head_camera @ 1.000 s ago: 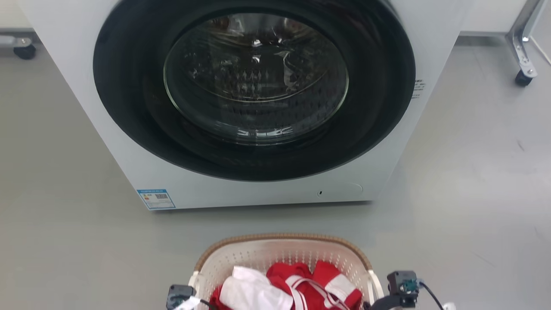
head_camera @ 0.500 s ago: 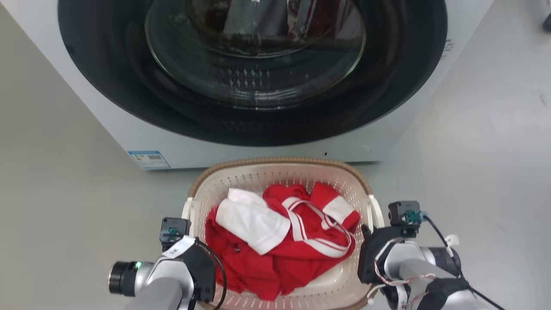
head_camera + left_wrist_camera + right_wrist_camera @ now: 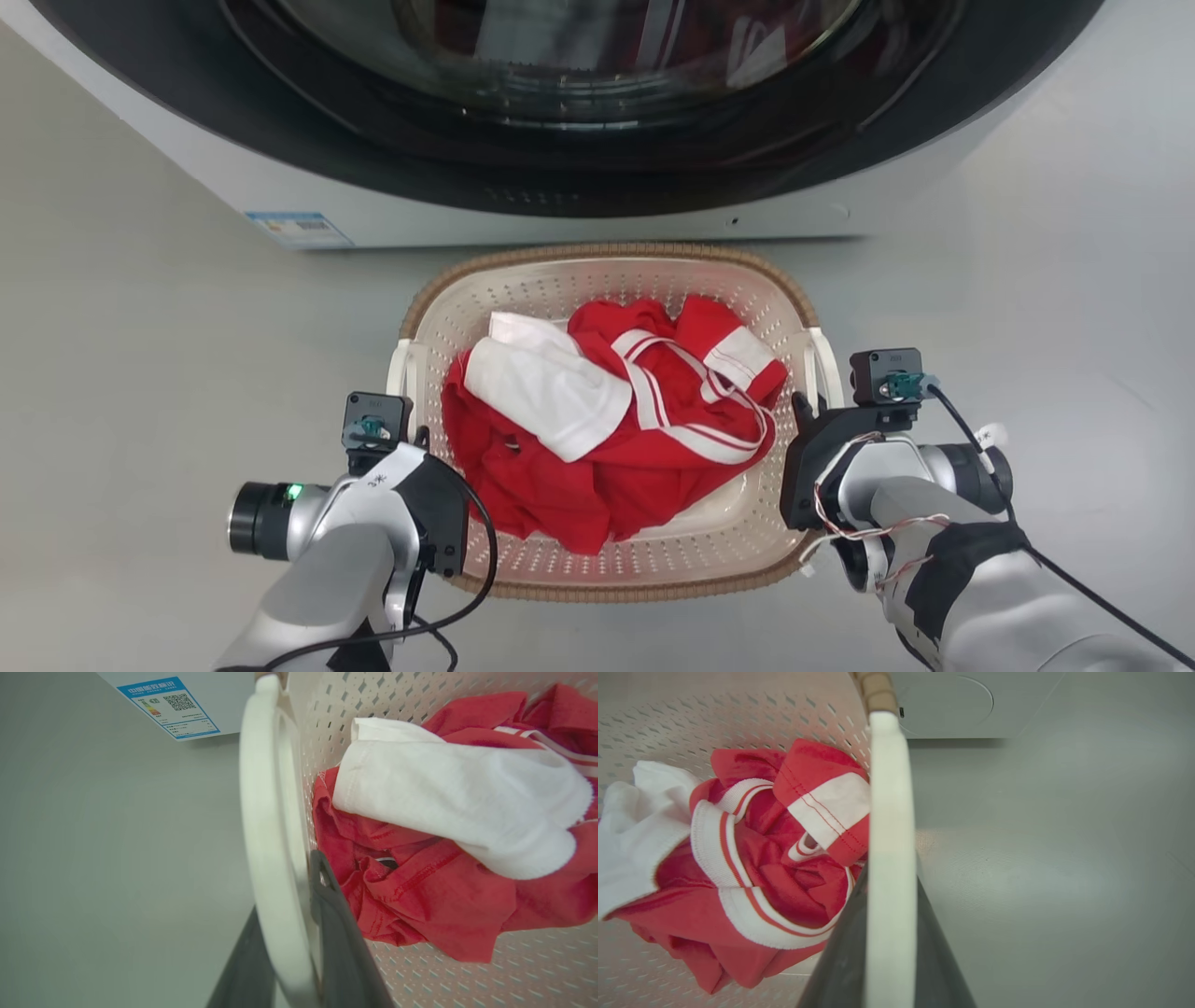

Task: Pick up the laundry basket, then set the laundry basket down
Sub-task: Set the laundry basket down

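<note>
Left gripper (image 3: pixel 286 896), right gripper (image 3: pixel 892 879) clamp laundry basket (image 3: pixel 579 280) — cream, perforated; brown rim (image 3: pixel 607 250)

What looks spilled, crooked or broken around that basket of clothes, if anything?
Nothing stands out. The laundry basket looks level before the washing machine, the red and white clothes all inside it. The left tool and right tool each straddle a white side handle.

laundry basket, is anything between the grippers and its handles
Nothing visible does. The left gripper has a finger on each side of the laundry basket's left handle, and the right gripper likewise straddles the right handle. The clothes lie inside, not between fingers and handles.
</note>
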### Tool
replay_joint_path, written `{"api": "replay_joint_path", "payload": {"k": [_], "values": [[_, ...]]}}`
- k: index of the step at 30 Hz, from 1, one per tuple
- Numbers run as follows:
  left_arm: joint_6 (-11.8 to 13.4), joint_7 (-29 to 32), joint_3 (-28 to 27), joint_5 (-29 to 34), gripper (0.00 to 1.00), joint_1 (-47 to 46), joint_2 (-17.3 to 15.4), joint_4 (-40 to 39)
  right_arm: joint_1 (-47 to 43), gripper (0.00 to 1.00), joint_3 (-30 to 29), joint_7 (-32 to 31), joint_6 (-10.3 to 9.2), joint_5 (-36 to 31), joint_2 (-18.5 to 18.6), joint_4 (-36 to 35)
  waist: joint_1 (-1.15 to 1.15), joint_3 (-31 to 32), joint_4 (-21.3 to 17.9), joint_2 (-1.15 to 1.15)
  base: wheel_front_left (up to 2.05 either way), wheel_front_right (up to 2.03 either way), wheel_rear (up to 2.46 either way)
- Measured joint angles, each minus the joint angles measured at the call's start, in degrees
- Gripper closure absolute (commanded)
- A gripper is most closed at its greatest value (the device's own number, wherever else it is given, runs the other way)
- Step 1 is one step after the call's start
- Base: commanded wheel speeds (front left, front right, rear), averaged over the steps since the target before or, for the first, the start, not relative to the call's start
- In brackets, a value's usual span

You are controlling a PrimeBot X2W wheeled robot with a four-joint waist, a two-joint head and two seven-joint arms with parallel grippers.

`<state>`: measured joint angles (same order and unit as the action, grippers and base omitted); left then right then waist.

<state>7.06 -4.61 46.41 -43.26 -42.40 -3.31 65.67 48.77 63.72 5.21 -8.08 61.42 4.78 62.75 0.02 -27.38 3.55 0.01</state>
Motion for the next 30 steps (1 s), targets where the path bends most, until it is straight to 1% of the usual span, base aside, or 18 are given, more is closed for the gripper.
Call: {"api": "replay_joint_path", "payload": {"k": [7, 20, 25, 30], "values": [[0.00, -0.54, -0.01, 0.22, 1.00, -2.68, 0.14, 0.21, 2.85, 1.00, 0.05, 0.64, 0.00, -0.54, 0.01, 0.80, 0.00, -5.11, 0.47, 0.00, 0.00, 0.00, 0.00], [0.09, -2.07, -0.47, 1.01, 1.00, -11.04, -0.07, 0.23, 11.67, 1.00, -0.12, 2.38, 0.00, -1.48, 0.35, 2.19, -0.01, -16.24, 1.36, 0.00, 0.00, 0.00, 0.00], [0.09, -2.65, -0.44, 1.09, 1.00, -11.77, 0.00, 0.33, 12.32, 1.00, -0.05, 3.22, 0.00, -2.07, 0.40, 2.64, 0.00, -19.77, 1.73, 0.00, 0.00, 0.00, 0.00], [0.09, -3.60, -0.35, 1.15, 1.00, -12.84, 0.03, 0.45, 12.90, 1.00, 0.01, 4.28, 0.00, -2.11, 0.40, 2.98, -0.01, -21.80, 2.15, 0.00, 0.00, 0.00, 0.00]]}}
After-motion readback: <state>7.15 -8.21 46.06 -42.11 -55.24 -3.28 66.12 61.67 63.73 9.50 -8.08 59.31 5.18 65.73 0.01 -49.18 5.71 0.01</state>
